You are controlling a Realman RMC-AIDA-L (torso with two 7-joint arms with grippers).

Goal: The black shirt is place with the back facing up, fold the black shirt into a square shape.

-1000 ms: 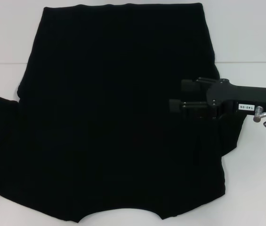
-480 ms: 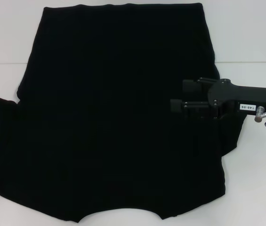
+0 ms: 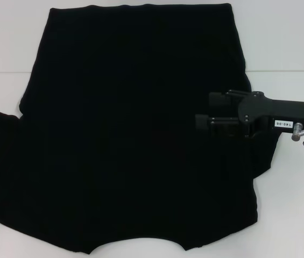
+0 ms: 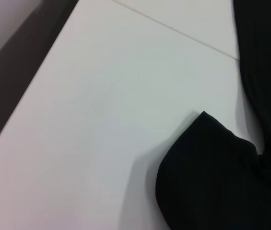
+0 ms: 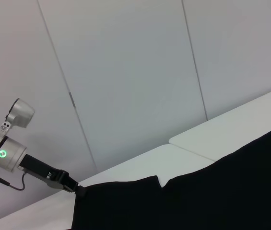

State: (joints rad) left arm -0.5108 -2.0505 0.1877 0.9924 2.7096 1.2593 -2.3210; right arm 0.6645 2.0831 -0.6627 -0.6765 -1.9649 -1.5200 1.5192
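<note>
The right gripper (image 3: 203, 111), fingers wide open and holding nothing, had been drawn slightly back over the black shirt (image 3: 130, 134); its right sleeve had evidently been folded in.

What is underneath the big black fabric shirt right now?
The black short-sleeved fabric shirt lies spread on a white table that shows around its edges. The right gripper hovers over its right sleeve. Anything beneath the cloth is hidden.

Clearance: we find the shirt (image 3: 135, 134) covering most of the table (image 3: 297, 48). Bare strips lie along the far edge and both sides. The right gripper (image 3: 205, 112) blocks passage above the shirt's right edge.
</note>
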